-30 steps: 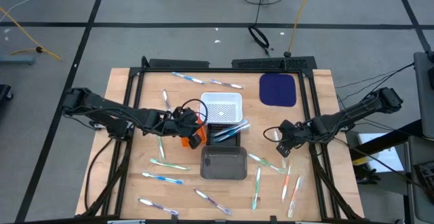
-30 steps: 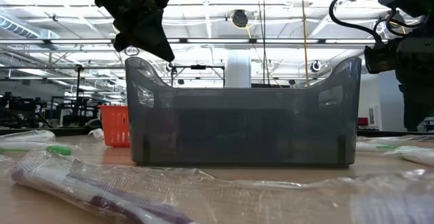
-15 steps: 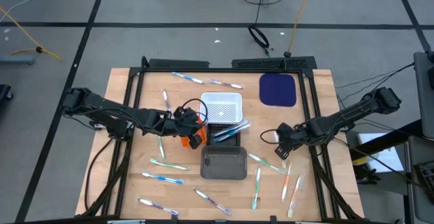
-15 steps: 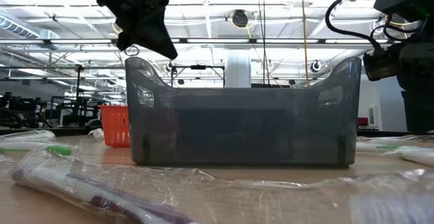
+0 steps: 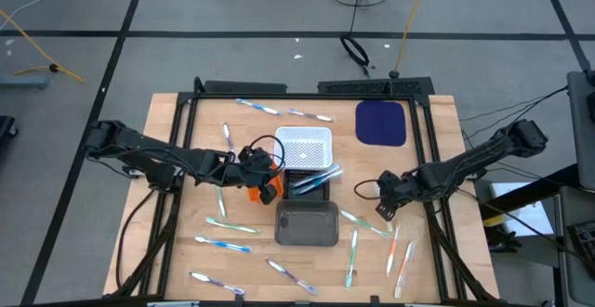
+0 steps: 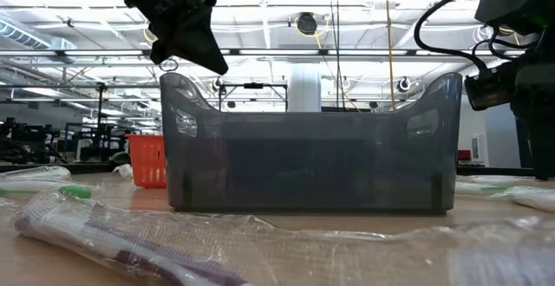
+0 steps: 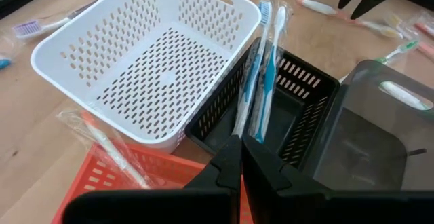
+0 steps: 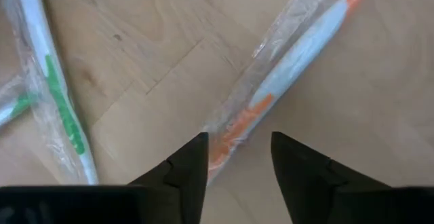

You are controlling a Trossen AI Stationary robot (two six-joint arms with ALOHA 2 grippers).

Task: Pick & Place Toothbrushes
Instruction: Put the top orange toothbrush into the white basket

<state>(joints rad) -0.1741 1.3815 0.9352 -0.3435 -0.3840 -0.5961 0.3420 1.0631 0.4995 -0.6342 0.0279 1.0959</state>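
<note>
Wrapped toothbrushes lie scattered on the wooden table, among them an orange-accented toothbrush point(image 8: 285, 68) and a green-accented toothbrush point(image 8: 57, 95), both flat on the wood. My right gripper point(image 8: 237, 159) point(image 5: 384, 205) points down with its fingers open over the orange-accented toothbrush's near end; I cannot tell whether they touch its wrapper. Two blue toothbrushes point(image 7: 261, 68) lean on the rim of a black basket point(image 7: 305, 88). My left gripper point(image 7: 239, 159) point(image 5: 268, 177) hangs shut over an orange basket point(image 7: 135, 176), with nothing between its fingers.
A white perforated basket point(image 5: 305, 146) stands behind the black basket, and a grey bin point(image 5: 307, 223) in front of it. A dark blue mat point(image 5: 381, 123) lies at the far right. More toothbrushes point(image 5: 223, 245) lie along the near left and the far edge.
My right gripper has tipped a little steeper and sunk slightly toward the toothbrushes at the near right. My left gripper has kept still.
</note>
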